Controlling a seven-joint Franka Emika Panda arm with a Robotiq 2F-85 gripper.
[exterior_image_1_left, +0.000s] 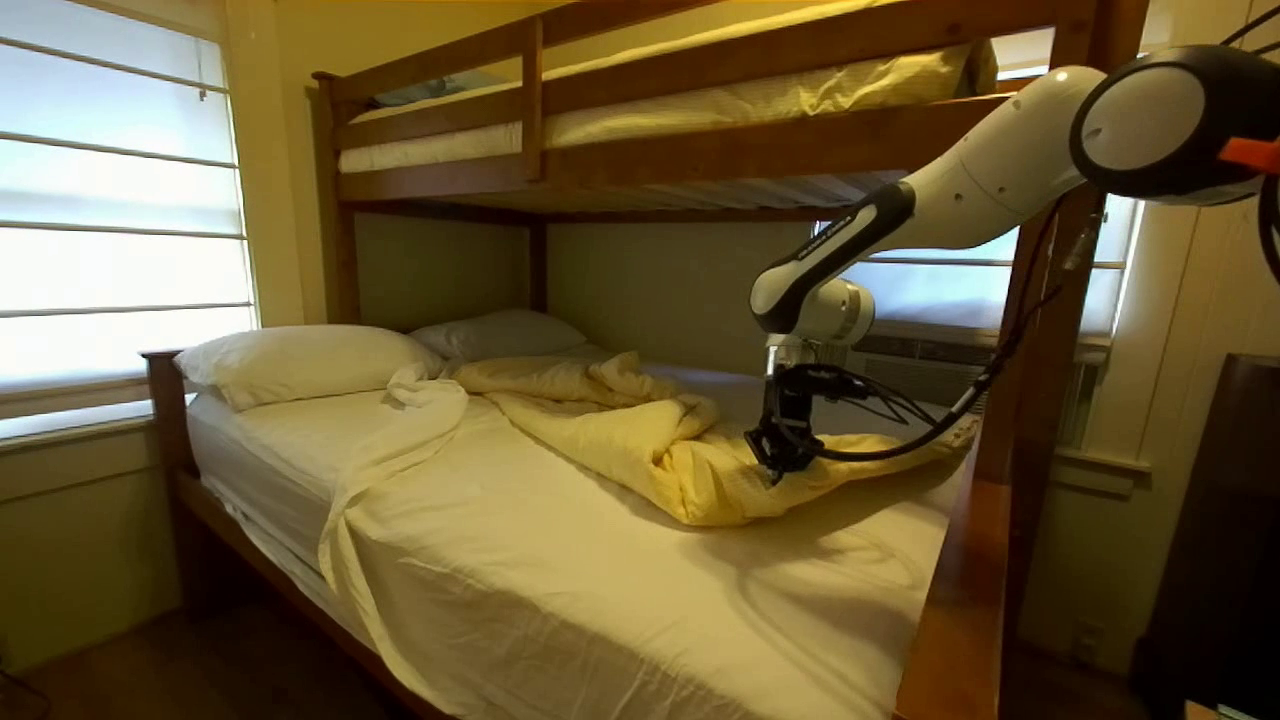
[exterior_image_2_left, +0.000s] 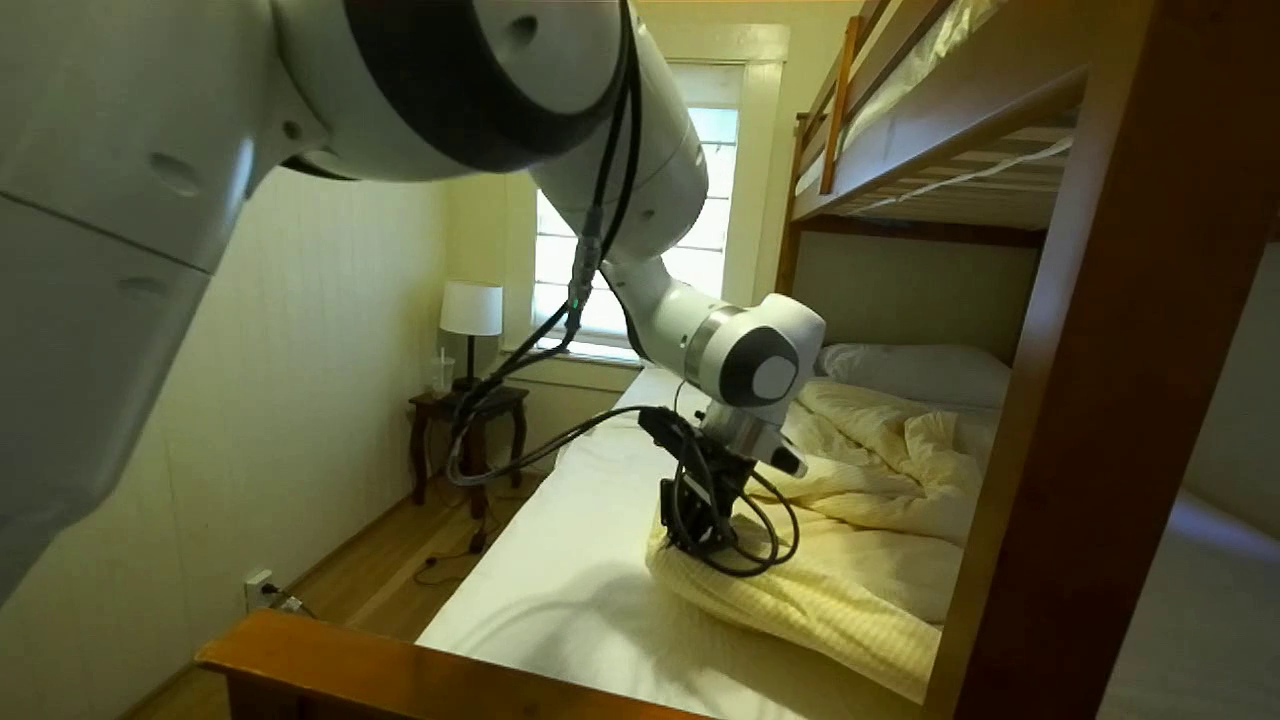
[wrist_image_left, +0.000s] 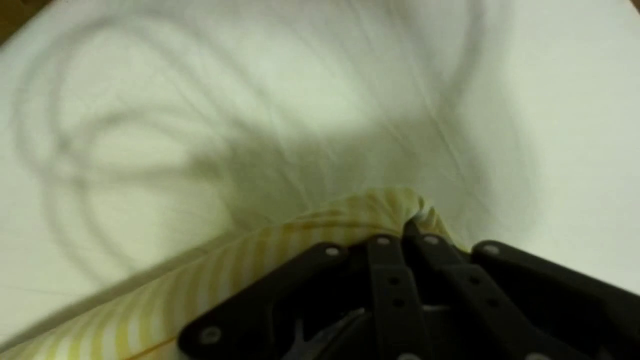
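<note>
A pale yellow striped comforter (exterior_image_1_left: 700, 490) lies bunched across the lower bunk's white sheet (exterior_image_1_left: 540, 580). My gripper (wrist_image_left: 410, 230) is shut on a gathered edge of this comforter (wrist_image_left: 160, 305) in the wrist view, the cloth puckering around its tips. The striped fabric stretches off to the lower left there, over the shadowed sheet (wrist_image_left: 310, 100). Both exterior views show the gripper (exterior_image_1_left: 778, 470) low at the near end of the comforter. Looped cables partly cover the gripper (exterior_image_2_left: 695, 540) against the comforter (exterior_image_2_left: 850, 600); its fingertips are hidden in the cloth there.
A wooden bunk post (exterior_image_2_left: 1090, 400) and footboard (exterior_image_2_left: 400, 660) stand close to the arm. The upper bunk rail (exterior_image_1_left: 700, 150) runs overhead. White pillows (exterior_image_1_left: 310, 360) rest at the head, beside a turned-back sheet (exterior_image_1_left: 400, 450). A lamp (exterior_image_2_left: 471, 308) stands on a side table (exterior_image_2_left: 470, 400).
</note>
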